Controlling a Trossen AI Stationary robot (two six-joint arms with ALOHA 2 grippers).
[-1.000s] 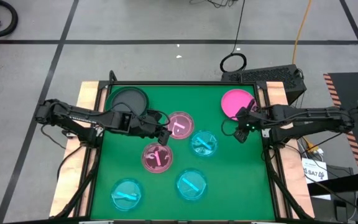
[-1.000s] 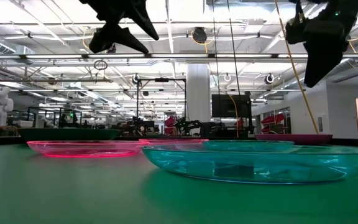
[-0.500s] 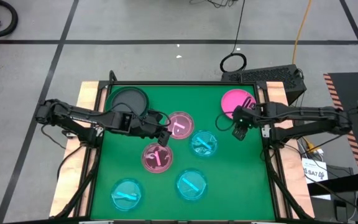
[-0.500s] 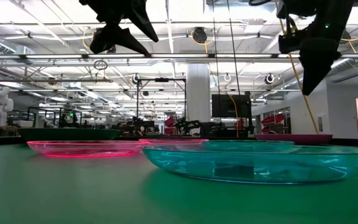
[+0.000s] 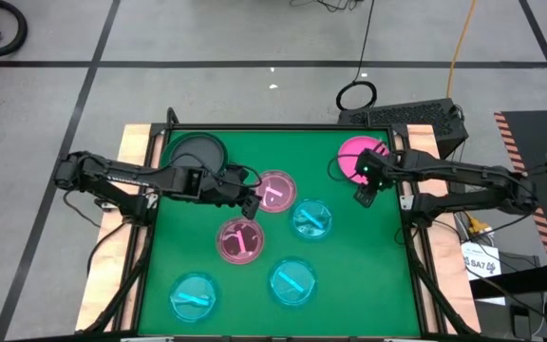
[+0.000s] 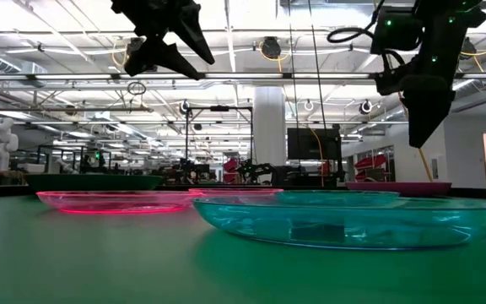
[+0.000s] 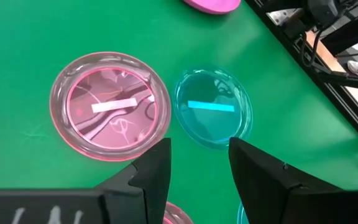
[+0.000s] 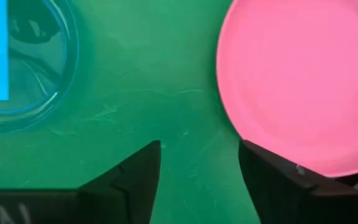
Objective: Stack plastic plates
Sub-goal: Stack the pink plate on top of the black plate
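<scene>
The right gripper (image 5: 362,197) has shifted slightly and sunk a little over the last second near the back right corner. It now hangs in the air with its fingers parted and empty, just beside the near rim of the opaque magenta plate (image 5: 361,157). I judge that plate to be its next pick.

The left gripper (image 5: 251,206) has barely shifted. It hovers open and holds nothing, between the two translucent pink plates (image 5: 273,191) (image 5: 240,239) near the middle of the green table (image 5: 349,256).

A dark plate (image 5: 198,151) sits at the back left corner. Three cyan plates (image 5: 311,218) (image 5: 292,281) (image 5: 195,295) lie apart toward the front. Nothing is stacked yet.
</scene>
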